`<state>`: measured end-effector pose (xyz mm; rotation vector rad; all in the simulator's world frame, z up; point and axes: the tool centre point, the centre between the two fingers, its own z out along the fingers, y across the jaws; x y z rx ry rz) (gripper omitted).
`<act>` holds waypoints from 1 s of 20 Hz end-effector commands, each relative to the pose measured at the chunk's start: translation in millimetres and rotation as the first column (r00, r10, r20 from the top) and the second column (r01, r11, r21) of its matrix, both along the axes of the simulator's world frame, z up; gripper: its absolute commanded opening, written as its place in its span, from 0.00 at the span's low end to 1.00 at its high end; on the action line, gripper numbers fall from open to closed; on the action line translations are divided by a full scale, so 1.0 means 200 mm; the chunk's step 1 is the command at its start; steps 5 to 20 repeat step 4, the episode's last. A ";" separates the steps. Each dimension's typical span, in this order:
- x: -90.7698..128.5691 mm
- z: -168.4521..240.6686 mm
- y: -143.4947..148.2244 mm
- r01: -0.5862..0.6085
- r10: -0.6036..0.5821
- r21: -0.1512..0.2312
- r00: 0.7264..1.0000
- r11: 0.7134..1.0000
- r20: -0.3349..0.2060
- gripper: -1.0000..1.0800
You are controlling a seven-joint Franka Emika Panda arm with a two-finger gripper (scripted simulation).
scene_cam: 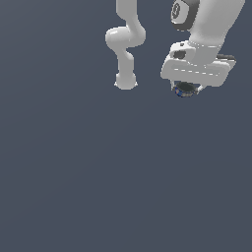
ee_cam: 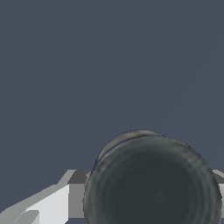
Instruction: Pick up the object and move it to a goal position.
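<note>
One dark can (scene_cam: 184,90) sits pinched in the jaws (scene_cam: 186,88) above a plain grey-blue surface (scene_cam: 98,187)

A simulator's bare render: a featureless slate-grey ground (scene_cam: 98,187) under a white robot arm (scene_cam: 125,44).

the arm (scene_cam: 125,42) is rendered in plain glossy white, built of rounded tubular links with bulbous joints and a flared round base. a dark grey cap with a pale ring marking is set on the wrist. the gripper (scene_cam: 186,88) body is a white rectangular block with dark grey trim.
</note>
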<state>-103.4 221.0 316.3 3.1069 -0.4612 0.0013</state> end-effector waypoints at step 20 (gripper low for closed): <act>-0.01 0.04 0.02 0.001 -0.001 0.001 1.000 1.000 -0.001 0.00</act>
